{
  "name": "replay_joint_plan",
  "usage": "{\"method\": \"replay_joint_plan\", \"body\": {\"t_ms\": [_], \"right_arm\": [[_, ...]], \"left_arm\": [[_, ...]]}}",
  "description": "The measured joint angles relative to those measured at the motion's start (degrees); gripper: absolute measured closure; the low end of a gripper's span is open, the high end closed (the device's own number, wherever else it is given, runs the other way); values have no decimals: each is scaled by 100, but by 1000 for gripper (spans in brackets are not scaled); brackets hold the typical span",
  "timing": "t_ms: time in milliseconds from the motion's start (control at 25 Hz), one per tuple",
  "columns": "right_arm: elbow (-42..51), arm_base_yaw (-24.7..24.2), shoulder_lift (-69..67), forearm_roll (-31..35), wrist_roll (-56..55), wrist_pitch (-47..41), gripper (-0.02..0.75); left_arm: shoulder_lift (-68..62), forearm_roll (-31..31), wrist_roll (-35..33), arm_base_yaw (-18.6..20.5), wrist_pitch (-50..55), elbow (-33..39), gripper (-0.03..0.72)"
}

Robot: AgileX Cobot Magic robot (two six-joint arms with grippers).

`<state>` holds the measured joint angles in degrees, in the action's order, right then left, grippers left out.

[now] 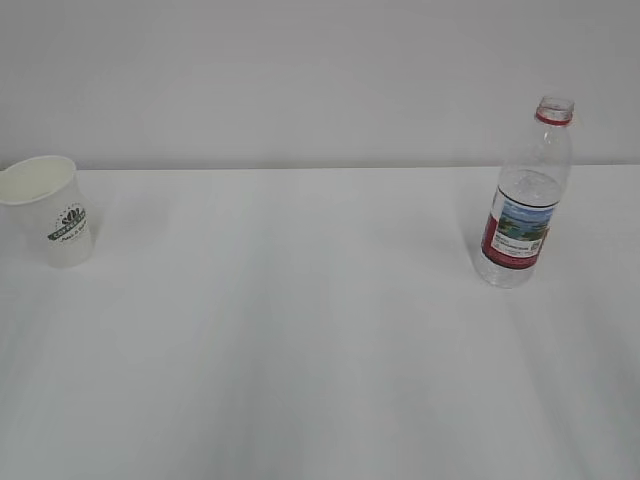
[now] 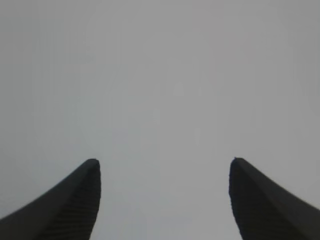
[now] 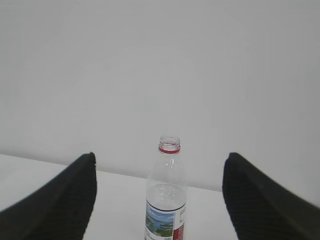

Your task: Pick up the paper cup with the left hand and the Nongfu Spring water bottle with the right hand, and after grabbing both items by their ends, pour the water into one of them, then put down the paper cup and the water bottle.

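The cup (image 1: 52, 212) stands upright on the white bench (image 1: 300, 340) at the far left of the exterior view, mouth open, its dark round logo facing the camera; its left edge almost meets the frame border. The bottle (image 1: 523, 195) stands upright at the right of that view, well apart from the cup, with a red neck ring, no cap on its open mouth, and a red label with a landscape picture. The water inside is hard to make out; a faint line shows just above the label, but whether it is the water level I cannot tell. Bare bench lies between the two things, and nothing stands in front of either. A pale wall (image 1: 300, 80) fills the upper part of the frame behind the bench. Neither arm shows in the exterior view.

In the left wrist view the left gripper (image 2: 165, 165) is spread wide and empty: two dark fingertips (image 2: 82, 200) rise from the lower corners, with only a flat grey surface between and beyond them. That picture shows no cup, and what the grey surface is cannot be made out.

In the right wrist view the right gripper (image 3: 160, 160) is likewise spread wide, holding nothing. The bottle (image 3: 166, 195) stands at the lower centre, between the two fingertips in the picture but farther off and touching neither. Its base is cut off by the bottom edge, and the label is only partly seen
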<state>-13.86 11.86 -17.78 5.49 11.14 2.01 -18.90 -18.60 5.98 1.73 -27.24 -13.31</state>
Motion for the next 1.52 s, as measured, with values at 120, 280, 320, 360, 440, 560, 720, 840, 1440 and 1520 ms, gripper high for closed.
{"method": "replay_joint_plan", "body": {"t_ms": [120, 280, 320, 360, 440, 560, 720, 840, 1440, 1520], "right_arm": [[0, 0, 253, 0, 0, -303, 145], [0, 0, 530, 0, 0, -544, 145], [0, 0, 587, 0, 0, -591, 145], [0, 0, 629, 0, 0, -623, 145], [0, 0, 713, 0, 0, -715, 145], [0, 0, 826, 0, 0, -818, 145], [0, -30, 1031, 0, 0, -1064, 145], [-143, -8, 1173, 0, 0, -1420, 146], [-995, 1, 1244, -300, 8, -3479, 147], [-1130, 1, 1244, -300, 8, -3724, 147]], "left_arm": [[436, 0, 22, 0, 387, 0, 104], [953, -22, 94, 0, 861, 0, 111], [1076, -49, 103, 0, 1016, 0, 113], [1188, -89, 126, 0, 1163, -37, 115], [1384, -122, 160, 0, 1385, -88, 115], [1652, -145, 252, 0, 1651, -137, 115], [1868, -145, 308, 0, 1968, -158, 119], [1868, -145, 319, 0, 2146, -183, 120], [1868, 334, 331, 0, 4528, -1259, 129], [1868, 432, 283, 0, 5169, -1481, 139]]}}
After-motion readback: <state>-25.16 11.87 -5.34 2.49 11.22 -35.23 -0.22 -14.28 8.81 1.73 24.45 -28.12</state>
